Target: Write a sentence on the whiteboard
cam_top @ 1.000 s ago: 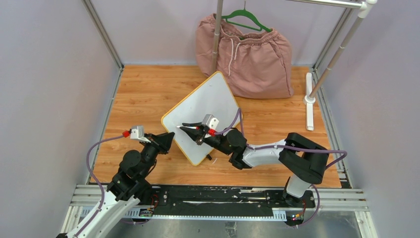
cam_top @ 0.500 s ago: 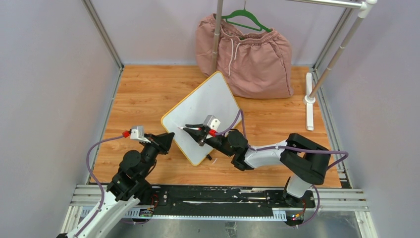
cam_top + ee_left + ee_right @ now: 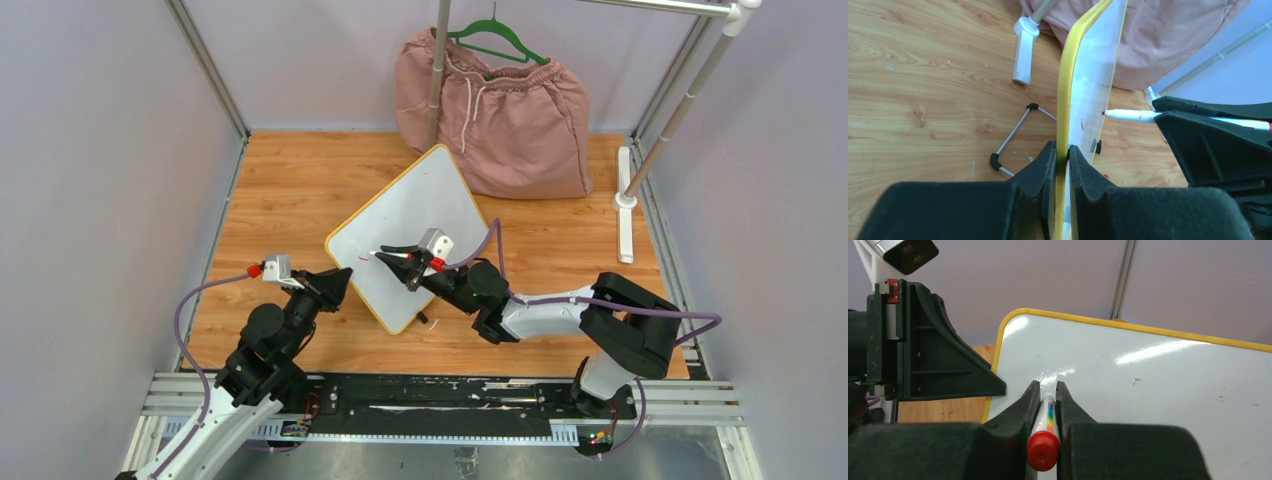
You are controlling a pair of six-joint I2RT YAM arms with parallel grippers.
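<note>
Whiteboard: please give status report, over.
Left gripper shut on whiteboard rim. Right gripper shut on marker, tip at board face. Only a small red mark written. Nothing in the way.

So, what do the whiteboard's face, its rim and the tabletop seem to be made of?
Whiteboard face: smooth glossy white coating, perhaps melamine or painted metal; it mirrors light streaks. Rim: yellow, rounded, smooth, probably plastic. Tabletop: wood or wood-look laminate, with grain and plank lines.

black-and-white arms [image 3: 545,315], purple cables [image 3: 183,312], black fingers [image 3: 1040,172]
</note>
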